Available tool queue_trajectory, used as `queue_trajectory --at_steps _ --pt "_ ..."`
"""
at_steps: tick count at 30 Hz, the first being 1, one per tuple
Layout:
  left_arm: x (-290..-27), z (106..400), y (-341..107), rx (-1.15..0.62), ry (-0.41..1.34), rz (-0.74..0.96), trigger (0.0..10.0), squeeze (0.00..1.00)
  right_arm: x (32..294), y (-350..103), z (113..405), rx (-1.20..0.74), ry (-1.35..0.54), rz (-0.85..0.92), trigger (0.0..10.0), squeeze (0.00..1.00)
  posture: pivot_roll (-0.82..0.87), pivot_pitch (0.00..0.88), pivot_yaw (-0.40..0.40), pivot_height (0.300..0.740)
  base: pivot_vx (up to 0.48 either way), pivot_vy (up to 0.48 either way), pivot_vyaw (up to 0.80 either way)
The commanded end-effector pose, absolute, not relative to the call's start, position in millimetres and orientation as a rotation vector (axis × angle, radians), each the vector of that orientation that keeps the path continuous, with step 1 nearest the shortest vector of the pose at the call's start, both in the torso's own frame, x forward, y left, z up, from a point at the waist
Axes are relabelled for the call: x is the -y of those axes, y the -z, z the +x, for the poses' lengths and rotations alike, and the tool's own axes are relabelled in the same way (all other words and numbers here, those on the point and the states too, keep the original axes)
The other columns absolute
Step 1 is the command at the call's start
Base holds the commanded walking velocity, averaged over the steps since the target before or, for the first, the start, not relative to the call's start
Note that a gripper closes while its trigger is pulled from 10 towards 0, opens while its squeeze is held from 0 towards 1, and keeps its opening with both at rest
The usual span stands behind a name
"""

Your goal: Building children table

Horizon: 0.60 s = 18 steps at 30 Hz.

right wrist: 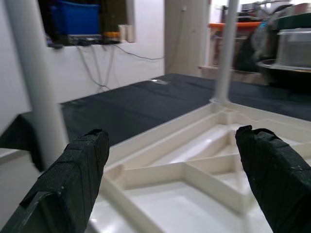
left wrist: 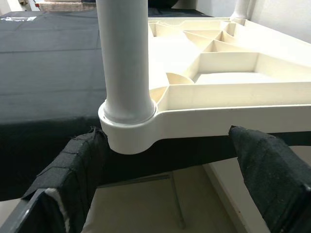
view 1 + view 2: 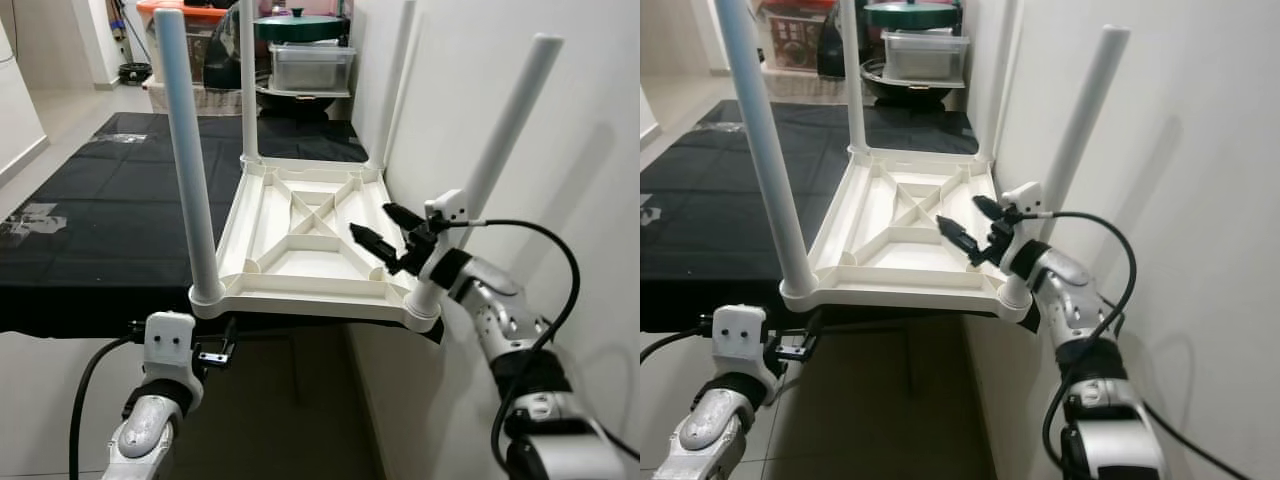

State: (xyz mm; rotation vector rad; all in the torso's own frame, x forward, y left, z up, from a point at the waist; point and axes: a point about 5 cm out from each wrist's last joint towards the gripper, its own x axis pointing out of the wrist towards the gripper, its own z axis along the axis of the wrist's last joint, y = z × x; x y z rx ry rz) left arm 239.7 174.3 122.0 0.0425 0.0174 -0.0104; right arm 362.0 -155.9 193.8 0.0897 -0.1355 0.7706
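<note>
1. White plastic children's table point(image 3: 300, 235), upside down, its ribbed underside facing up; it lies on a black cloth-covered surface point(image 3: 110, 215), its near edge overhanging that surface and its right side close against a white wall point(image 3: 590, 150).
2. Four white cylindrical legs stand upright in the corner sockets: near-left leg point(image 3: 188, 150), near-right leg point(image 3: 500, 150), far-left leg point(image 3: 248, 80), far-right leg point(image 3: 395, 80).
3. Left gripper point(image 3: 215, 350): low, just below the near-left corner of the table; in the left wrist view its black fingers point(image 2: 77, 179) are spread wide either side of that corner socket, holding nothing.
4. Right gripper point(image 3: 385, 232): raised over the near-right part of the underside, just beside the near-right leg; fingers point(image 1: 73, 174) wide apart, nothing between them.
5. Far background: clear plastic storage box point(image 3: 312, 65) with a dark green lid point(image 3: 300, 25) above it, beyond the far end of the cloth.
</note>
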Motion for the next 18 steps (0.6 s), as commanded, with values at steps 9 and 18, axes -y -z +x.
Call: queue_trajectory --at_steps 9,18 --pt "-173 239 -123 -0.004 0.02 0.041 10.0 0.0 129 -197 318 0.18 -1.056 0.233 10.0 0.0 0.03 0.0 -0.076 0.74 0.0 0.0 0.0" --pt "-174 239 -123 -0.004 0.027 0.05 10.0 0.0 141 -149 293 -0.019 -1.075 0.095 10.0 0.0 0.02 0.0 -0.078 0.74 0.0 0.0 0.0"
